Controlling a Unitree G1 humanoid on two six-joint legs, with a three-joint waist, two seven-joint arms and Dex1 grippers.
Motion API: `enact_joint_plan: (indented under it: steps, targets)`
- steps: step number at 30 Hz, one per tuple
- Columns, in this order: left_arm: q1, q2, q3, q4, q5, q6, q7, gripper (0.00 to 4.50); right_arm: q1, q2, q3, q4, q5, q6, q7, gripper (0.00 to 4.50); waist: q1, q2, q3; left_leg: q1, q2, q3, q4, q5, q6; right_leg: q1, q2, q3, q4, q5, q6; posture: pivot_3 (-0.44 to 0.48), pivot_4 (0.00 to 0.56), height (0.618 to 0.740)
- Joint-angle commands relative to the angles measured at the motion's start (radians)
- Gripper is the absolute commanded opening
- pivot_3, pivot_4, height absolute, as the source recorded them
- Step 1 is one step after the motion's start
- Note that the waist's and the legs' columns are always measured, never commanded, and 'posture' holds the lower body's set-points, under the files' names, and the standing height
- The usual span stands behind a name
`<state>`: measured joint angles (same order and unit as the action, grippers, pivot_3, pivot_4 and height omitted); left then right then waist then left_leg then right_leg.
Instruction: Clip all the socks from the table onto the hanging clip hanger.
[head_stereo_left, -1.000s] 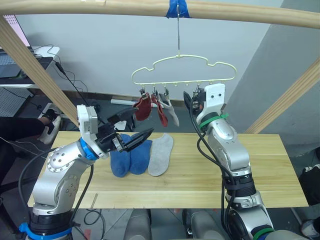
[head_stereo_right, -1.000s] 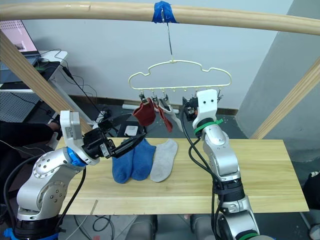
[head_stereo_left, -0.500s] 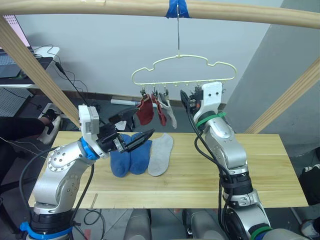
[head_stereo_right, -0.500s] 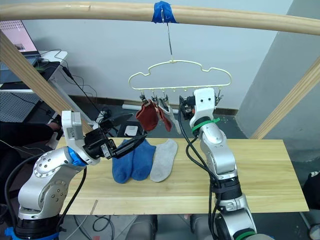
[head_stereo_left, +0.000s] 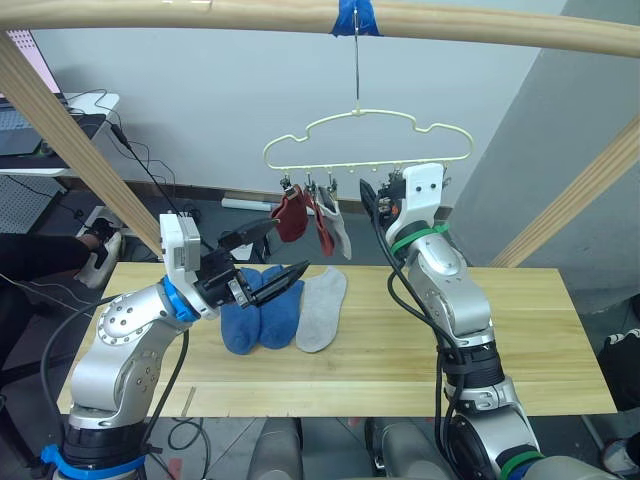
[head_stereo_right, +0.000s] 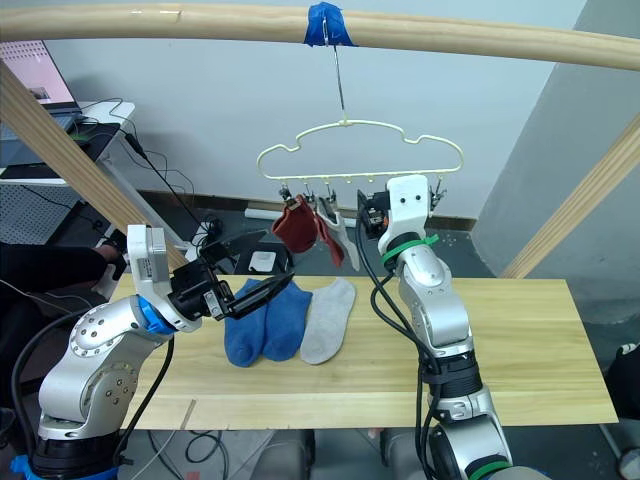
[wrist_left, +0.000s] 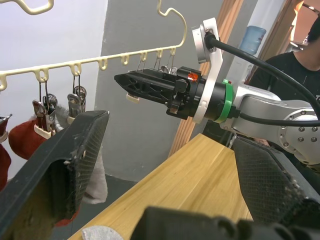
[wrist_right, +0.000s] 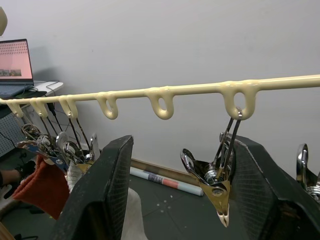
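Clipped: 3 socks, 2 red (head_stereo_left: 292, 217) and 1 grey (head_stereo_left: 341, 232), on hanger (head_stereo_left: 366, 140)
Left: 3 socks (head_stereo_left: 281, 309) below hanger, on table (head_stereo_left: 520, 340)
Left gripper (head_stereo_left: 272, 256): open, empty
Right gripper (wrist_right: 175, 175): open by a free clip (wrist_right: 215, 180)

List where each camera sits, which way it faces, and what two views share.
Eye views: head, looking down over the table; both arms show.
Left wrist view: left arm, facing the right gripper; open jaws frame it.
Right wrist view: right arm, facing the clip hanger; open jaws straddle an empty clip.
Shared: clip hanger, rust red sock.
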<state>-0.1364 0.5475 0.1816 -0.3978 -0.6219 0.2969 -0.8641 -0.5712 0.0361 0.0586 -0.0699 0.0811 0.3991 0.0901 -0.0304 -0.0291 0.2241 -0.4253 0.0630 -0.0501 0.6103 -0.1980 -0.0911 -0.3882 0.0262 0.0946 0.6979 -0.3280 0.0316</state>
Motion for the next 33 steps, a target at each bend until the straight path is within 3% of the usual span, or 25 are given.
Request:
enact_joint_plan:
  steps: [1,7,14,16,23,27,33]
  targets:
    - [-0.005,0.008,0.000,-0.020,0.001,-0.022,-0.007,4.50,-0.026,-0.002,-0.009,-0.020,0.005,-0.028,0.001,2.89,0.000,0.000,0.000,0.000,0.000,0.000,0.000,0.000,0.000,0.000,0.000,0.000,0.000,0.000,0.000,0.058,0.203,0.740]
    - [0.014,0.007,-0.009,-0.034,0.006,-0.032,-0.018,4.50,-0.024,-0.005,-0.011,-0.020,0.006,-0.030,-0.002,2.89,0.000,0.000,0.000,0.000,0.000,0.000,0.000,0.000,0.000,0.000,0.000,0.000,0.000,0.000,0.000,0.057,0.201,0.740]
    - [0.017,0.006,-0.011,-0.040,0.008,-0.036,-0.015,4.50,-0.024,-0.008,-0.013,-0.020,0.007,-0.032,-0.003,0.56,0.000,0.000,0.000,0.000,0.000,0.000,0.000,0.000,0.000,0.000,0.000,0.000,0.000,0.000,0.000,0.061,0.196,0.740]
    - [0.018,0.006,-0.011,-0.041,0.008,-0.037,-0.013,4.50,-0.024,-0.009,-0.014,-0.020,0.007,-0.032,-0.002,0.08,0.000,0.000,0.000,0.000,0.000,0.000,0.000,0.000,0.000,0.000,0.000,0.000,0.000,0.000,0.000,0.061,0.196,0.740]
    - [0.033,0.005,-0.014,-0.048,0.007,-0.024,0.006,4.50,-0.025,-0.019,-0.016,-0.020,0.007,-0.030,0.005,0.03,0.000,0.000,0.000,0.000,0.000,0.000,0.000,0.000,0.000,0.000,0.000,0.000,0.000,0.000,0.000,0.061,0.201,0.740]
    - [0.037,0.029,-0.015,0.009,0.012,0.122,0.100,4.50,-0.021,-0.073,-0.010,-0.038,0.024,-0.007,0.077,0.03,0.000,0.000,0.000,0.000,0.000,0.000,0.000,0.000,0.000,0.000,0.000,0.000,0.000,0.000,0.000,0.055,0.203,0.740]
    - [-0.013,0.028,-0.169,0.138,0.148,0.220,0.166,4.50,-0.035,-0.202,-0.031,-0.042,0.085,0.047,0.219,0.03,0.000,0.001,0.000,0.000,0.000,0.000,0.000,0.000,0.000,0.000,0.000,0.000,0.000,0.000,0.000,0.026,0.211,0.740]
